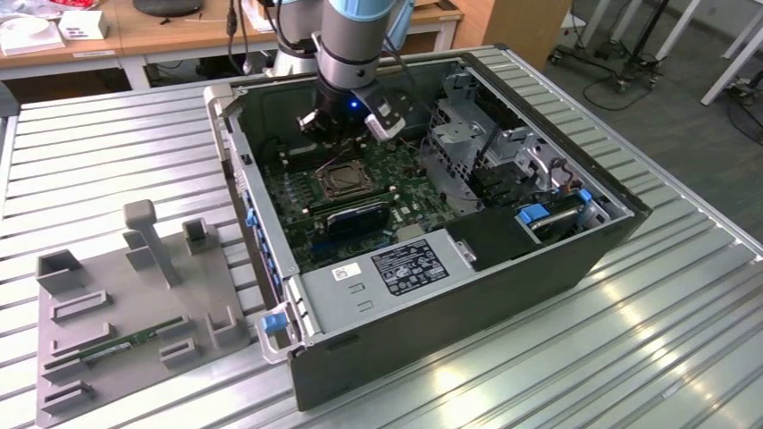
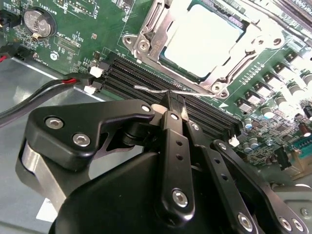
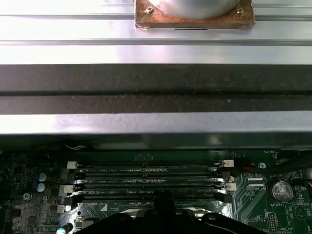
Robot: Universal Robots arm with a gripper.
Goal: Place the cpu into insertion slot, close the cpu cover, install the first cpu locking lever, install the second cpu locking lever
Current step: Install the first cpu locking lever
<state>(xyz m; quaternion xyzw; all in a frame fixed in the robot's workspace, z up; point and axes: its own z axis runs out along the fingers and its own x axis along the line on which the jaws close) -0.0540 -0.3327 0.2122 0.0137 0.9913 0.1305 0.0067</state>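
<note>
Jaws on the arm [image 1: 352, 54] were down inside the open computer case [image 1: 453, 304], which lay on its side on the slatted metal bench [image 1: 667, 357]. In the exterior view they hung over the green motherboard [image 1: 399, 161], just beyond the insertion slot [image 1: 339, 181] toward the case's far wall.

In the second wrist view the jaws were drawn together. Their black fingertips [image 2: 175, 101] met at the free end of a thin silver locking lever [image 2: 148, 89]; they did not pinch the wire, and whether they touched it could not be told. The lever ran alongside the socket's edge, by the rows of black memory slots [image 2: 126, 73]. The cpu [image 2: 202, 39] sat in the slot, its face bright with glare. The cpu cover [image 2: 257, 36] lay flat around it, with the chip showing through the frame's square window. A coin battery [image 2: 38, 22] sat on the board off to one side, and red and black cables [image 2: 48, 90] ran past the board's edge.

In the first wrist view the fingertips stood just before the memory slots, with the case wall and the bench slats beyond.

At the exterior view's left a grey fixture tray [image 1: 120, 313] rested on the bench beside the case, and a memory stick [image 1: 125, 344] lay on it.
</note>
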